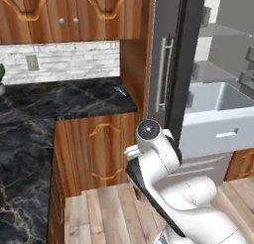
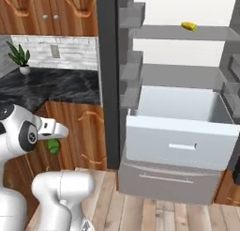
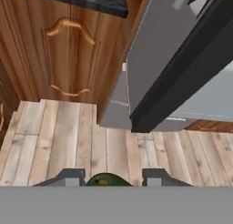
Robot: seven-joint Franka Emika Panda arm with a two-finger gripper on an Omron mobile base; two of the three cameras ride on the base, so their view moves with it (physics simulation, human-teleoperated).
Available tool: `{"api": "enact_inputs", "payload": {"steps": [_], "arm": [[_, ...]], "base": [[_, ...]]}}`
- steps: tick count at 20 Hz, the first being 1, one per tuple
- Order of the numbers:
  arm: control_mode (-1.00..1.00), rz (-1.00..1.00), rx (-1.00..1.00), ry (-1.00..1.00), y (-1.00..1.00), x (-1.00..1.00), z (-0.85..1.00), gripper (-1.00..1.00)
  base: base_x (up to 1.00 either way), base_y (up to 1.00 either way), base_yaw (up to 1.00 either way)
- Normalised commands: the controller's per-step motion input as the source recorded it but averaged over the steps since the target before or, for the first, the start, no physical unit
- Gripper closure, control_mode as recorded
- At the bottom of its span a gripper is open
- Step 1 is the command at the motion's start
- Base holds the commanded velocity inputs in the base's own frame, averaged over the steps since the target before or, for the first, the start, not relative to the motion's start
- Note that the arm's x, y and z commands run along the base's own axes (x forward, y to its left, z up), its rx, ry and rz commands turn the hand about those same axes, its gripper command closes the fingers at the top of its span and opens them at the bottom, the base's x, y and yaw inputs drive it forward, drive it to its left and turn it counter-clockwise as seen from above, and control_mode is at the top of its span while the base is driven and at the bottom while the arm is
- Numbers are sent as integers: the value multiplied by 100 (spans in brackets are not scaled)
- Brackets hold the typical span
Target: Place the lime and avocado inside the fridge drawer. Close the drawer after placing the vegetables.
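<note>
Claw [image 3: 107,176]: hand view, two dark finger tips at the bottom, closed in on a dark olive-green fruit, the avocado [image 3: 105,180], which sits between them and touches both.
Below the claw: hand view, pale plank floor [image 3: 68,136], well under the avocado.
Ahead of the claw: hand view, a wooden cabinet door [image 3: 63,50] with a curved handle, a dark marble tabletop [image 3: 98,0] edge above it, and the fridge door [image 3: 182,63], grey with a black edge, standing open to the right.
Claw, right base view [image 2: 54,140]: it hangs off the white arm's forearm at the lower left, in front of the wooden cabinets; the avocado [image 2: 54,146] shows as a dark green ball right under the hand.
Fridge drawer [image 2: 180,141]: right base view, pulled out of the open fridge, a pale blue-grey box with a small silver handle on its flat front; what I can see of its inside is bare grey wall, the bottom is hidden by the front.
Lower drawer [image 2: 164,180]: right base view, darker grey with a long bar handle, shut, just beneath the fridge drawer.
Fridge shelf [image 2: 187,34]: right base view, carries a small yellow thing [image 2: 189,26], too small to name.
Potted plant [image 2: 19,56]: right base view, on the tabletop by the tiled wall.
Arm [image 1: 158,153]: left base view, elbow raised before the cabinets, the hand hidden behind it.
Fridge drawer, left base view [image 1: 218,134]: open, to the right of the fridge door [image 1: 171,64].
</note>
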Motion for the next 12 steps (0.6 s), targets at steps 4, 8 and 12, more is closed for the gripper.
{"api": "enact_inputs", "payload": {"steps": [4, 8, 12], "arm": [[100, 0, 0, 0, 0, 0, 0, 100], [100, 0, 0, 0, 0, 0, 0, 100], [100, 0, 0, 0, 0, 0, 0, 100]], "base": [[-13, -100, -11], [-6, -100, -8], [-4, -100, -6]]}}
